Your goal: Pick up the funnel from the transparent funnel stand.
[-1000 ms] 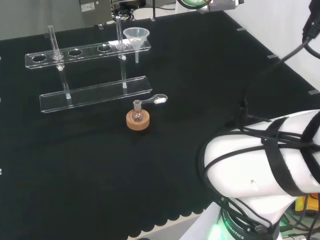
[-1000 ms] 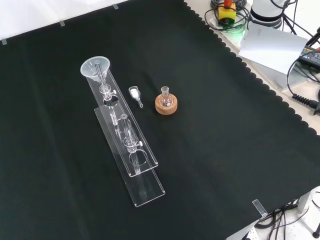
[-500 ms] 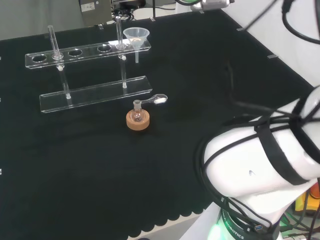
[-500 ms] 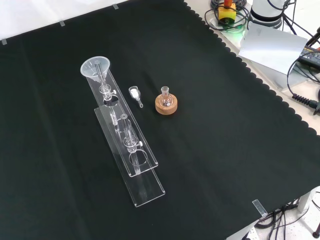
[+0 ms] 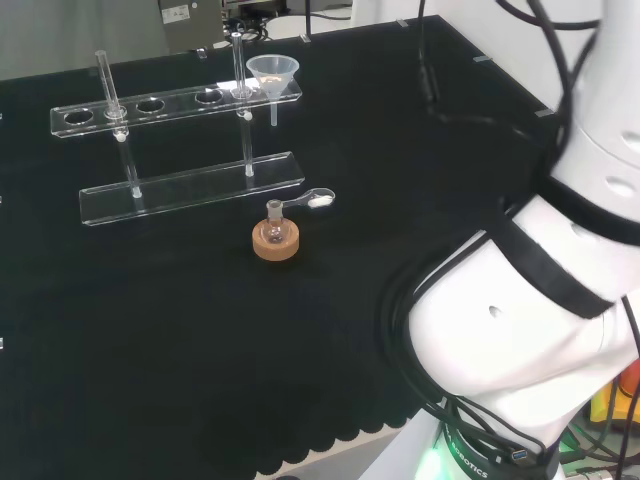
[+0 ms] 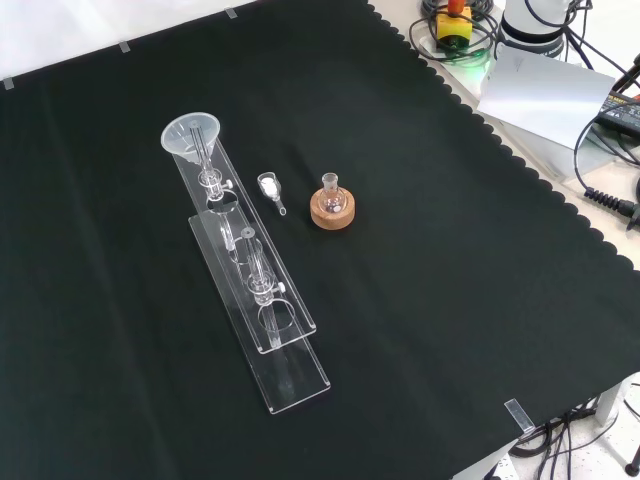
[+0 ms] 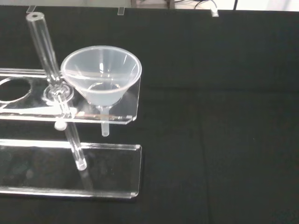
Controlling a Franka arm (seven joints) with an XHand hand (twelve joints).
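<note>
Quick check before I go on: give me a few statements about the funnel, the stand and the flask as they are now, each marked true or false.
1. The funnel sits in the end hole of the transparent funnel stand. True.
2. The funnel lies on its side on the cloth. False: it stands upright in the stand's upper shelf, spout pointing down.
3. A small flask rests on a cork ring in front of the stand in the head view. True.
4. The small scoop lies inside the funnel. False: it lies on the cloth between the stand and the flask in the front view.
5. The scoop holds something white. True.
</note>
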